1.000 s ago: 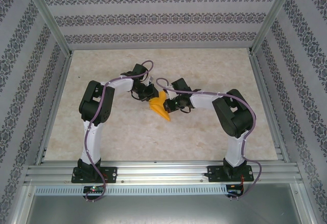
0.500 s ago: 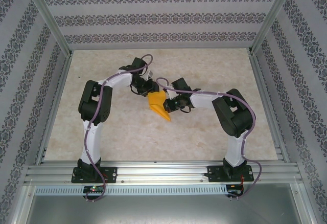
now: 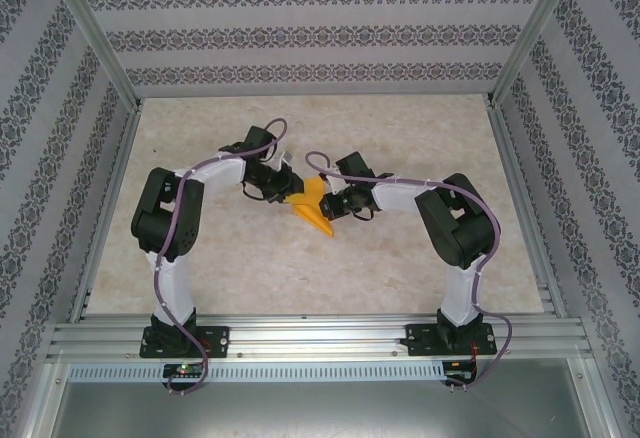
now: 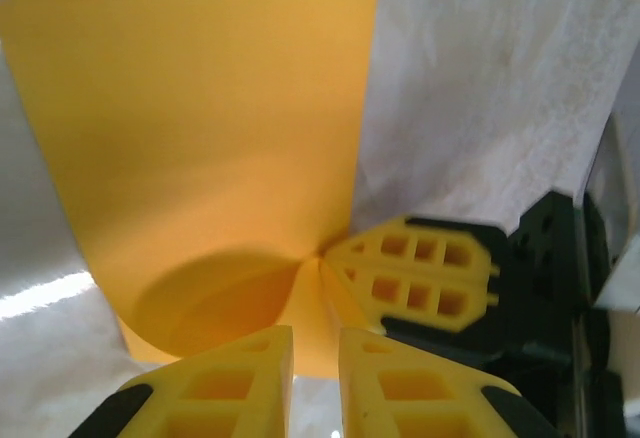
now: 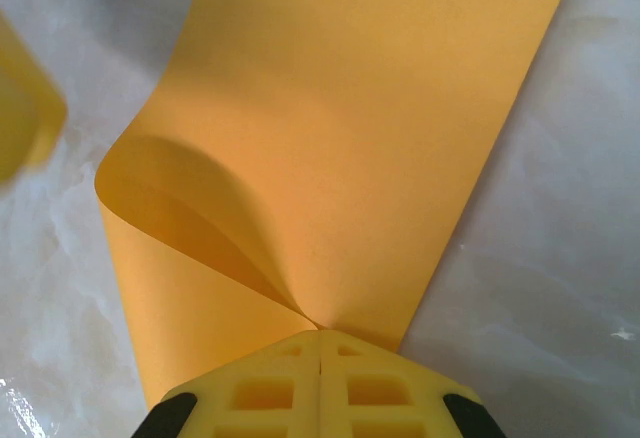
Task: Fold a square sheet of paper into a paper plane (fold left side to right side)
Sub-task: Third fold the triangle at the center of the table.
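The right end effector [image 5: 320, 340] is clenched on the paper [image 5: 360, 128]. In its wrist view the two yellow fingers meet at the bottom middle of the frame, and the orange sheet runs in between them at a pinched point. From that point the paper fans out toward the top of the frame. One flap is bent over the rest in a soft open loop at the left, and no crease is pressed in yet.

The left end effector [image 4: 314, 338] sits at the bottom of its own view, just beside the right one, fingers nearly together with only a thin slit between them. The paper's near edge runs up to that slit, but I cannot tell whether it is nipped there or only lies under the tips.

Seen from above, the paper lies near the middle of the table [image 3: 200, 268], between the two wrists, which come at it from left and right.

I judge this to be the first fold in hand: the sheet is doubled over but puffed up, with one point held. The next move, as I see it, calls for the right hold to stay put as an anchor. The left then has to line up the free edges and flatten the curved bend into a sharp crease without dragging the layers askew.
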### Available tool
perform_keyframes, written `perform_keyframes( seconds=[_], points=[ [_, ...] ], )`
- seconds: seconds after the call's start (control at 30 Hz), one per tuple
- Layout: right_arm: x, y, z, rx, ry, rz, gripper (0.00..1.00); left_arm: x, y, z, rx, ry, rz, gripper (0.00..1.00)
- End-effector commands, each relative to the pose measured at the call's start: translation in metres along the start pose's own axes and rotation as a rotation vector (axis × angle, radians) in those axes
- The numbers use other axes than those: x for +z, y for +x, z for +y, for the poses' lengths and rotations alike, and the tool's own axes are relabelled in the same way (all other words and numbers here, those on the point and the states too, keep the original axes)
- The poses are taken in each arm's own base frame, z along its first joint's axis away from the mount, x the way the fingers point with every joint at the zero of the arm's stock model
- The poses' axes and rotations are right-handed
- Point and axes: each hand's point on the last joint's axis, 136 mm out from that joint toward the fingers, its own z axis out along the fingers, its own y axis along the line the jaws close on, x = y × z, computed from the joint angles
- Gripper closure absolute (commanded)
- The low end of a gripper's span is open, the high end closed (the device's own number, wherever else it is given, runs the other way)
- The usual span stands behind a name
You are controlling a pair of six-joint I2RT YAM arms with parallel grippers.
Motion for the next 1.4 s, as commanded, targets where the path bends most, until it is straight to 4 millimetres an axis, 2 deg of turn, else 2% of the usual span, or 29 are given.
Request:
perform_keyframes(
  seconds=[0.0,0.1,0.37,0.8,1.1,1.23,1.3,1.37],
  points=[
    [0.014,0.034,-0.013,0.019,0.028,0.110,0.98,0.002,0.005,-0.035,0.063,0.107,-0.023,0.80],
    [0.014,0.034,-0.014,0.013,0.034,0.111,0.98,0.009,0.007,-0.033,0.050,0.099,-0.024,0.80],
    [0.014,0.034,-0.014,0.011,0.037,0.115,0.98,0.030,0.013,-0.013,0.030,-0.001,-0.002,0.81],
    [0.015,0.034,-0.015,0.006,0.039,0.118,0.98,0.039,0.024,0.024,0.002,-0.116,0.011,0.81],
    [0.017,0.035,-0.016,0.005,0.041,0.125,0.98,0.045,0.031,0.042,-0.020,-0.145,0.017,0.81],
    [0.012,0.027,-0.012,0.007,0.031,0.101,0.98,0.049,0.033,0.053,-0.032,-0.172,0.024,0.82],
    [0.004,0.016,-0.007,0.007,0.022,0.069,0.97,0.051,0.036,0.058,-0.040,-0.177,0.029,0.82],
    [-0.007,0.002,-0.003,0.013,0.016,0.027,0.91,0.052,0.038,0.064,-0.048,-0.194,0.033,0.82]
  ],
)
